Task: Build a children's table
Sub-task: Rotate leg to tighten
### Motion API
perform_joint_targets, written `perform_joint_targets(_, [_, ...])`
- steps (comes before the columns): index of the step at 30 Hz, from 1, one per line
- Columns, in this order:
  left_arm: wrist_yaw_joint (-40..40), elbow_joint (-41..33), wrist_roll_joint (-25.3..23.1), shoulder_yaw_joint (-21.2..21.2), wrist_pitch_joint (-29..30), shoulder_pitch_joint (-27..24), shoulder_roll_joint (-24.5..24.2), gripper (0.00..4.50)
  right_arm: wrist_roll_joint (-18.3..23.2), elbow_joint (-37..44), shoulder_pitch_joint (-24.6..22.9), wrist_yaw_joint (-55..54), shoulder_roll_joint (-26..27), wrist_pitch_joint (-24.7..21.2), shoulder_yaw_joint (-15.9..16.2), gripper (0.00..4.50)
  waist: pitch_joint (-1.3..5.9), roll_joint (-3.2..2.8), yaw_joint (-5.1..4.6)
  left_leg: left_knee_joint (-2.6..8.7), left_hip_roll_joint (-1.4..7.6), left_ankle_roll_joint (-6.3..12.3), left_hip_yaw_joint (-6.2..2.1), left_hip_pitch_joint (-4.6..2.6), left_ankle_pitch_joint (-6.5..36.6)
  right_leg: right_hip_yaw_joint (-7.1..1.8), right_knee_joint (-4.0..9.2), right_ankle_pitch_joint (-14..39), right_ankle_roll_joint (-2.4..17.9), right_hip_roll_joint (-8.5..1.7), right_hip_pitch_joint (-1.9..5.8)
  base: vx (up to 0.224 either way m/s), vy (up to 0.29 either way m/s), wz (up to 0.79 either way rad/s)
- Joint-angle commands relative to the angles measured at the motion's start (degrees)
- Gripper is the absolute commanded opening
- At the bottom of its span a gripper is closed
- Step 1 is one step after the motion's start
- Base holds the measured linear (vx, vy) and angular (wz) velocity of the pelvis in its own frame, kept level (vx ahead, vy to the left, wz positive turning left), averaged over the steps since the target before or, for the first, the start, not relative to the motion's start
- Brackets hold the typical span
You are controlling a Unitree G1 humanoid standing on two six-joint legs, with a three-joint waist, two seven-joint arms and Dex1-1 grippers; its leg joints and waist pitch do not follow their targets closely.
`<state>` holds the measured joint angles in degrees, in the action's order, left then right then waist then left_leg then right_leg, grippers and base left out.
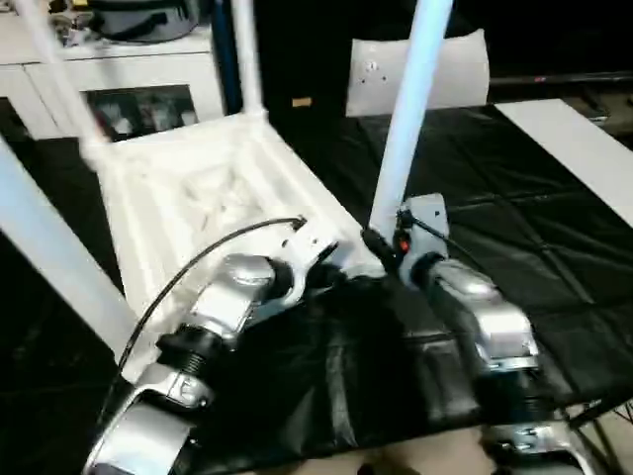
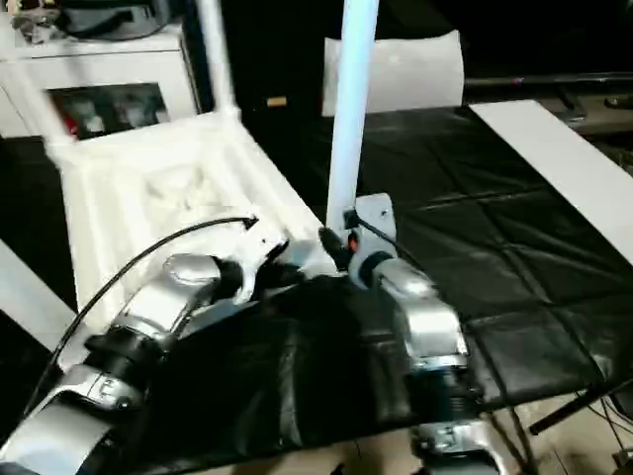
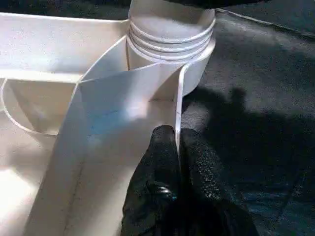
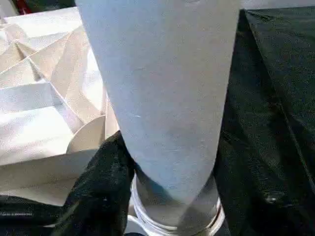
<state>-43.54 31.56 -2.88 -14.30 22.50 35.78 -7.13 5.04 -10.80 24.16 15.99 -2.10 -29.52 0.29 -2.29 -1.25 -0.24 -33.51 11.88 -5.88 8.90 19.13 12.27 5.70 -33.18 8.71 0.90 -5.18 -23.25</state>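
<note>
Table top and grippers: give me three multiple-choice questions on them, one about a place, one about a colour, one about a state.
1. Where is the right gripper?
A. At the foot of an upright leg
B. On a cabinet shelf
C. On the floor

2. What colour is the work surface under the table top?
A. White
B. Black
C. Red

3. What is the left gripper doing?
A. Hanging wide open in the air
B. Pinching the table top's rim wall
C. Carrying a loose leg

Answers: 1 A, its finger lies against the leg above the corner socket. 2 B, dark cover all around. 3 B, both fingers close on the thin wall.
</note>
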Motion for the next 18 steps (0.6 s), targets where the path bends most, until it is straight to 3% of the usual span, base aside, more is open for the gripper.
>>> perform_joint_targets(1, [1.9,-3.0,0.2,-0.6,-1.2,1.4,1.7,0.00,2.7,2.2,-1.6,4.7,3.5,0.0,6.7,2.69,3.81,0.09,0.38,3.36,0.22,3.95,0.54,1.16,5.3,-2.48,3.27,10.9,11.6,-2.17,3.99,0.000,0.000,0.00])
perform_joint_targets(6, [-0.2,-4.1,0.0,-1.2,-2.0,-0.1,-0.6,0.00,4.3,5.4,-4.0,8.2,1.0,2.4,5.4,3.21,3.77,-0.16,0.67,3.30,0.29,4.77,0.61,1.22,4.7,-2.58,3.07,8.8,12.6,-2.23,4.07,0.000,0.000,0.00])
perform_joint_targets(8, [-2.5,-4.6,0.2,-1.5,-3.2,-0.8,-1.9,0.00,6.0,7.8,-5.9,12.1,-1.4,3.2,4.9,3.30,3.67,0.04,0.81,3.34,0.34,5.26,0.63,1.31,5.5,-2.60,3.10,9.3,12.5,-2.28,4.20,0.000,0.000,0.00])
perform_joint_targets(16, [-17.4,-6.3,2.1,-5.1,-10.7,-3.5,-8.9,0.00,10.5,13.4,-10.9,29.5,-13.9,4.9,4.4,4.05,3.40,-0.15,0.89,3.55,0.56,5.26,0.58,1.16,9.2,-2.56,3.82,15.3,10.9,-2.38,3.87,0.000,0.000,0.00])
perform_joint_targets(18, [-21.4,-6.7,2.2,-6.5,-12.7,-3.8,-11.0,0.00,11.3,13.4,-11.2,33.8,-17.1,4.8,4.2,4.27,3.31,0.09,1.04,3.57,0.54,5.20,0.54,1.22,9.7,-2.49,3.87,16.2,10.7,-2.32,3.88,0.000,0.000,0.00])
